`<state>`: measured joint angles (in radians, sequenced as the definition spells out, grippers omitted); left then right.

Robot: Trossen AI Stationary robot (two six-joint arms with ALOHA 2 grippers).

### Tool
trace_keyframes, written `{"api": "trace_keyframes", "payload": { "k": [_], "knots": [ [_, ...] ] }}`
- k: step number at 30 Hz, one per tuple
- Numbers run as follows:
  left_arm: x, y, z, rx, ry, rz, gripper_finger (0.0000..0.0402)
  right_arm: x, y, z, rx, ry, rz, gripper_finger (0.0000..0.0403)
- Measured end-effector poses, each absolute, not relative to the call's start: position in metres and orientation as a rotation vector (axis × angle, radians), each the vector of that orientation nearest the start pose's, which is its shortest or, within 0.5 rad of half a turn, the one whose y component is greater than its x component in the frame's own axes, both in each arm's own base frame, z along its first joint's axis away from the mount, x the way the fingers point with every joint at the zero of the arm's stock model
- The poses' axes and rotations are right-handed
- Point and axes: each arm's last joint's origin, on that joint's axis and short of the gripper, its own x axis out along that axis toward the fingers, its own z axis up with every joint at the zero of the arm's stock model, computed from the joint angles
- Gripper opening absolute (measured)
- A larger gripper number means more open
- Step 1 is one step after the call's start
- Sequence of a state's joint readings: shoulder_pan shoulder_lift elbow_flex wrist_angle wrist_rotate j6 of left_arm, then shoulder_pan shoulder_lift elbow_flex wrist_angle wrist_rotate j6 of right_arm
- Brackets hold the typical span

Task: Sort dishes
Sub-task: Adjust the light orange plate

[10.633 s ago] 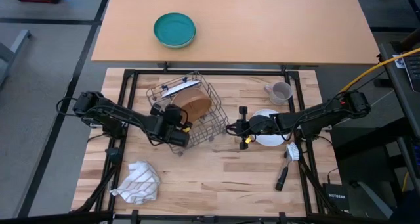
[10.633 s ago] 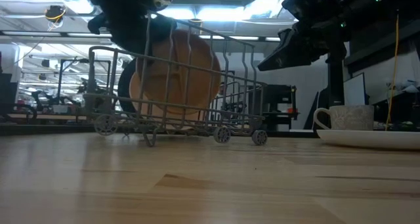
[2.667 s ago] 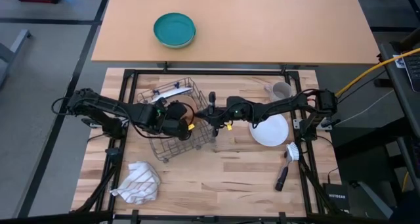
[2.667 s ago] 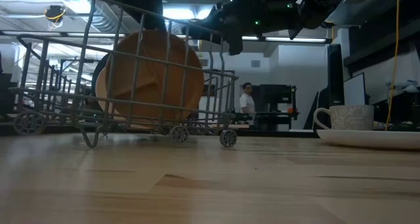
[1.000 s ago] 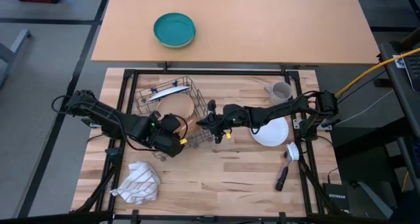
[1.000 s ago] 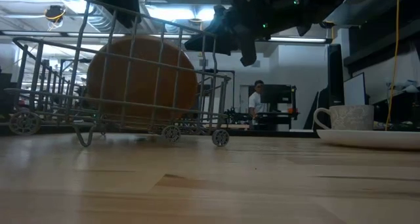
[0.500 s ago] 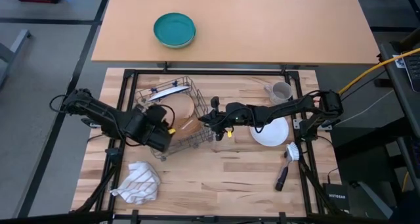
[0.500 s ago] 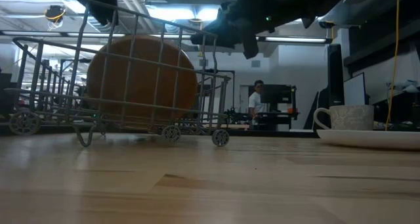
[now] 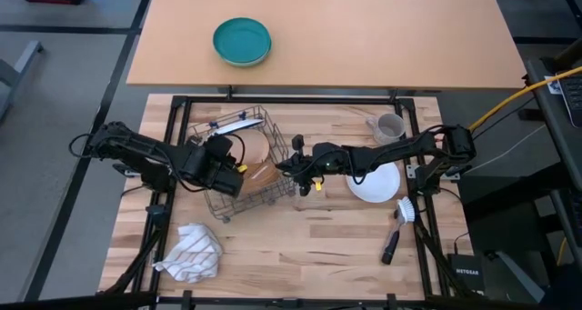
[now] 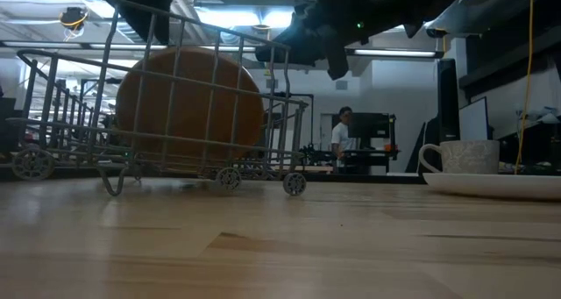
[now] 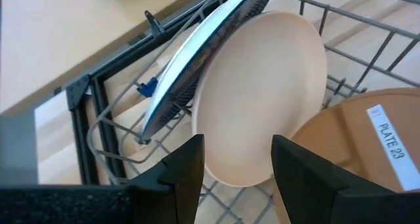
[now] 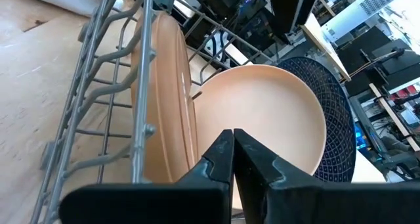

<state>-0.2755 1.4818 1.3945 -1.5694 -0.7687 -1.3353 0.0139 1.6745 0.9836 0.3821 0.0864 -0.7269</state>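
A wire rack [image 9: 244, 165] stands on the wooden table, left of centre. In it, on edge, are a peach-pink bowl [image 11: 262, 99], a blue plate [image 11: 190, 60] behind it and a tan plate [image 11: 354, 152] with a label. My left gripper [image 9: 227, 174] hangs open above the rack's left part, its fingers [image 11: 190, 165] apart in front of the bowl. My right gripper [image 9: 284, 165] is shut at the rack's right rim [image 10: 289, 67], pointing at the tan plate [image 12: 164, 99] and the bowl [image 12: 262, 112]. A white plate [image 9: 375, 181] and a grey mug [image 9: 389, 126] sit at the right. My right gripper's shut fingers [image 12: 220, 158] stand level at the rack's right rim, coming from the table's right. I cannot tell whether they touch the wire or a dish.
A teal bowl [image 9: 242, 41] sits on the desk beyond the table. A crumpled striped cloth [image 9: 191, 253] lies near the front left, a dish brush [image 9: 400, 224] at the front right. A person [image 10: 344, 132] stands far back in the room.
My left gripper has risen a little and now hangs over the rack's left part, open. The rack and its dishes have shifted left.
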Motion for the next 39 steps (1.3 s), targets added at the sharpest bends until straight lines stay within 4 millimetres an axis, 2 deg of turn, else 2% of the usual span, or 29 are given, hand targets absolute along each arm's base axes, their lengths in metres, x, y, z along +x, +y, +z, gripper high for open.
{"api": "trace_keyframes", "payload": {
  "k": [5, 9, 19, 27, 39],
  "knots": [
    [0.233, -0.048, 0.298, -0.274, 0.901, 1.162, 0.0166, 0.365, 0.003, 0.226, -0.736, 0.338, 0.05, 0.0014],
    [0.227, -0.048, 0.287, -0.289, 1.053, 1.13, 0.0166, 0.364, 0.003, 0.228, -0.736, 0.342, 0.052, 0.0014],
    [0.202, -0.022, 0.271, -0.348, 1.053, 1.187, 0.0166, 0.363, 0.002, 0.227, -0.736, 0.355, 0.056, 0.0014],
    [0.204, -0.012, 0.253, -0.365, 0.981, 1.129, 0.0166, 0.363, 0.002, 0.228, -0.736, 0.355, 0.056, 0.0014],
    [0.22, -0.001, 0.253, -0.296, 0.942, 1.012, 0.0166, 0.363, 0.002, 0.227, -0.736, 0.357, 0.056, 0.0014]
  ]
}}
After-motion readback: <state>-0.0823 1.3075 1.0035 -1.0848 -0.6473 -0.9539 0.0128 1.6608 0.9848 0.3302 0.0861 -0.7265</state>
